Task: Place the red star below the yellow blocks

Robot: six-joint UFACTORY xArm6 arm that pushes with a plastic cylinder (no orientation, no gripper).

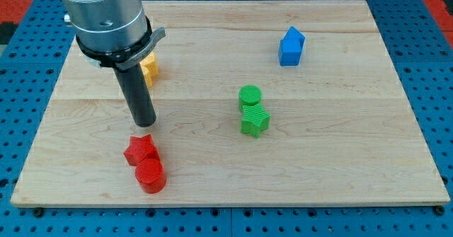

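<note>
The red star lies at the view's lower left on the wooden board. A red cylinder touches it just below. My tip is directly above the red star, a short gap from its upper edge. A yellow block shows at the view's upper left, mostly hidden behind the rod and the arm's metal housing; its shape cannot be made out, and I cannot tell whether more than one yellow block is there.
A green cylinder and a green star touch each other near the board's middle. A blue cube and a blue triangle touching it stand at the view's upper right.
</note>
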